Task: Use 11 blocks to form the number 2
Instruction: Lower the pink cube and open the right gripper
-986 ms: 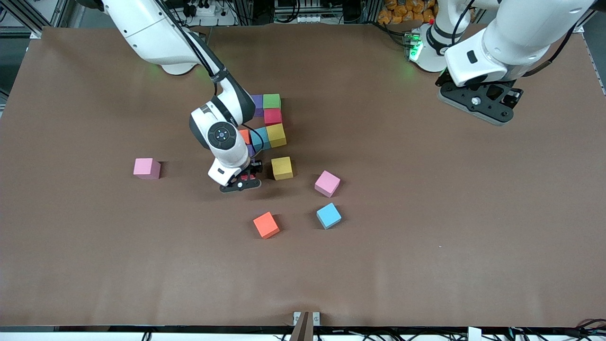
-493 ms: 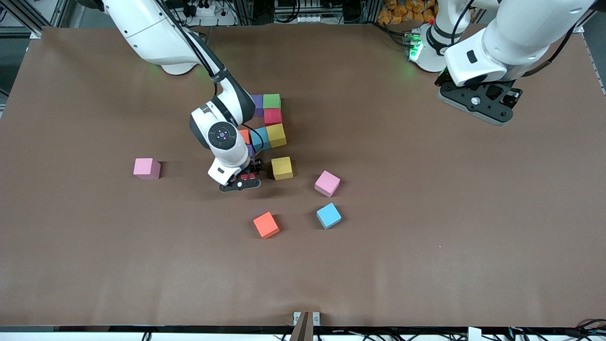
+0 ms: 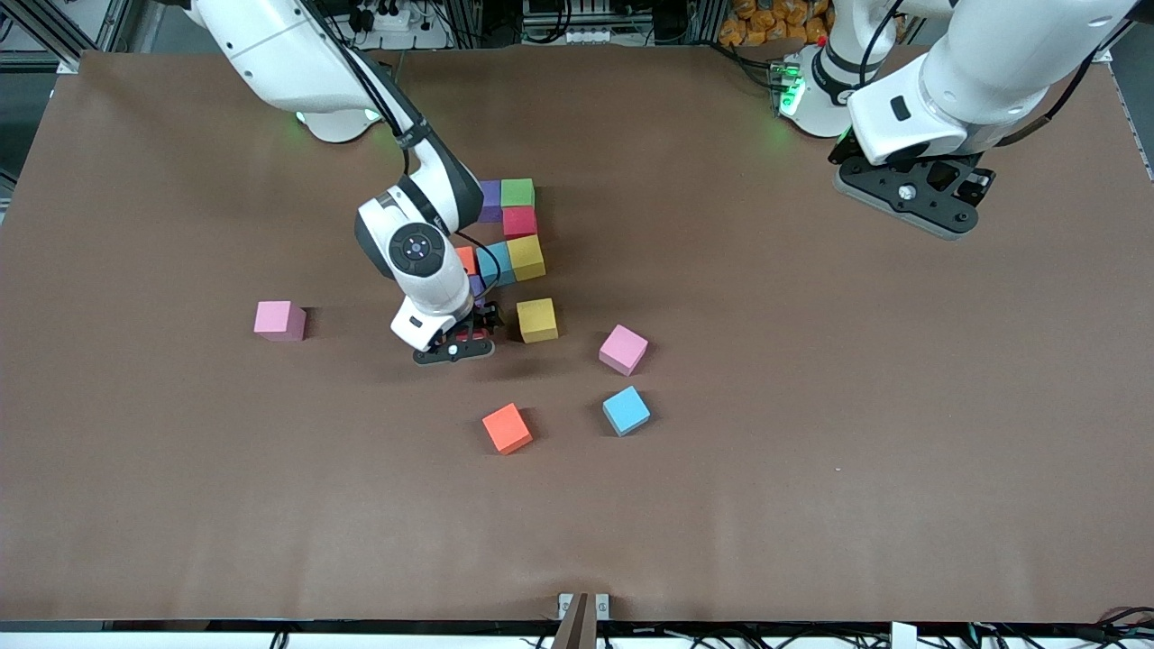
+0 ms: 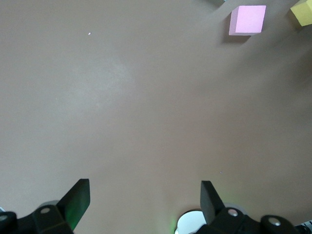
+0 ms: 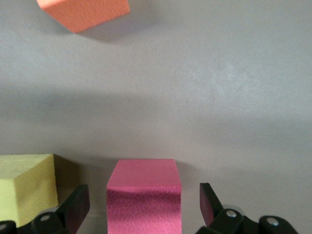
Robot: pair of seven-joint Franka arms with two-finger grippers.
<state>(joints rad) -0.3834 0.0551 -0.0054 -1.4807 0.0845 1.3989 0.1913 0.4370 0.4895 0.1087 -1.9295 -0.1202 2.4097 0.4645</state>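
My right gripper stands low over the table with its fingers open on either side of a red block, a gap showing on each side. That block rests on the table beside a loose yellow block. The partly built number 2 lies just farther from the camera: purple, green, red, yellow, light blue and orange blocks, partly hidden by the right arm. My left gripper waits open in the air near its base.
Loose blocks lie nearer the camera: a pink one, a light blue one and an orange one. Another pink block sits alone toward the right arm's end. The brown table spreads wide around them.
The right gripper's fingers have spread apart and let go of the red block, and its wrist has shifted slightly. The left arm has not moved.
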